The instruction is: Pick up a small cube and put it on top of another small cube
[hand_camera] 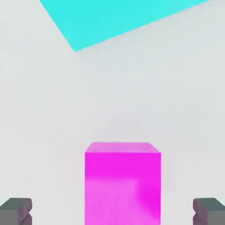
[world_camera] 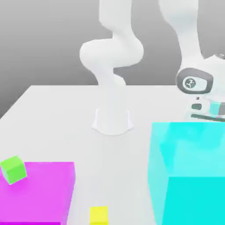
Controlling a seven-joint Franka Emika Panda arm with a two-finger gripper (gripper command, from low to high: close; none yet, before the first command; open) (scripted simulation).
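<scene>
One magenta block [hand_camera: 122,189] lies between the open hand's [hand_camera: 112,211] parted fingers, ungrasped.

smooth plain grey wall or backdrop [world_camera: 57,44] behind, lighter toward the top, darker low down. flat pale white, matte-looking surface [world_camera: 83,149] in front, straight far edge, its left side slanting in the exterior view. light bright and even, shadows very faint.

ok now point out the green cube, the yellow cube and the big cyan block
green cube [world_camera: 13,170]: exterior view, its front face
yellow cube [world_camera: 99,215]: exterior view, its front face
cyan block [world_camera: 197,200]: exterior view, its front face
</scene>
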